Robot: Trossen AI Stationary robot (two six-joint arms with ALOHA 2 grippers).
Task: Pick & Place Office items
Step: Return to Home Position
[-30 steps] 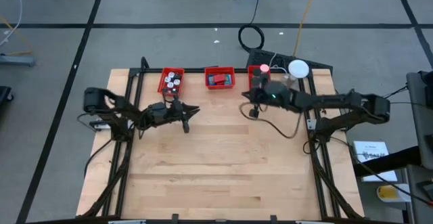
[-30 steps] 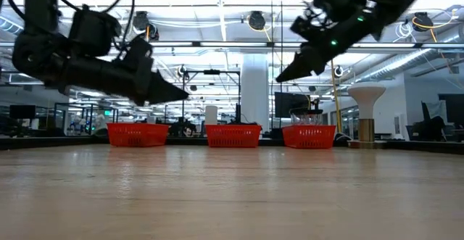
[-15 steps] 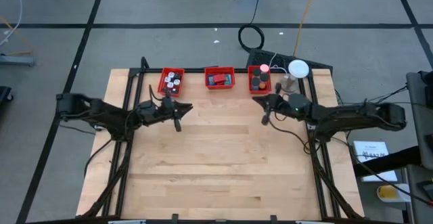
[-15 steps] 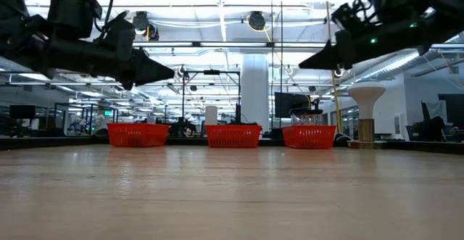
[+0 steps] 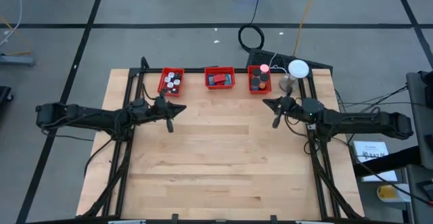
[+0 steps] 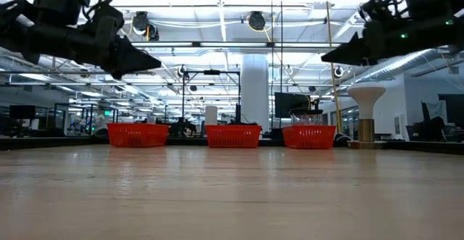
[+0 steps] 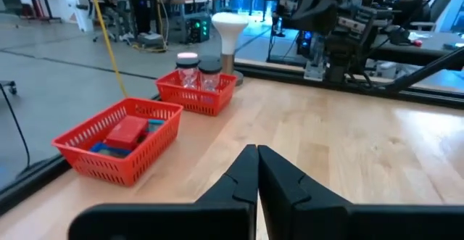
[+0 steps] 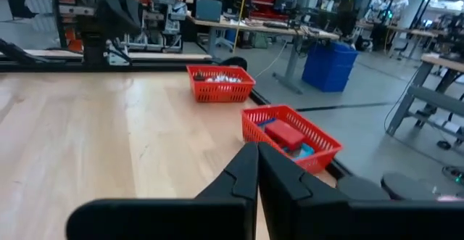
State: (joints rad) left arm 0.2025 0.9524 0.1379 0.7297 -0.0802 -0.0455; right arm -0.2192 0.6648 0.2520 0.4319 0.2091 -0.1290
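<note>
Both arms have drawn back from the red bins holding the office items, and the left gripper and right gripper, pinched together and empty, should retreat smoothly, high above the table.

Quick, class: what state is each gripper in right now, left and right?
Left gripper: shut, holding nothing.
Right gripper: shut, holding nothing.
</note>
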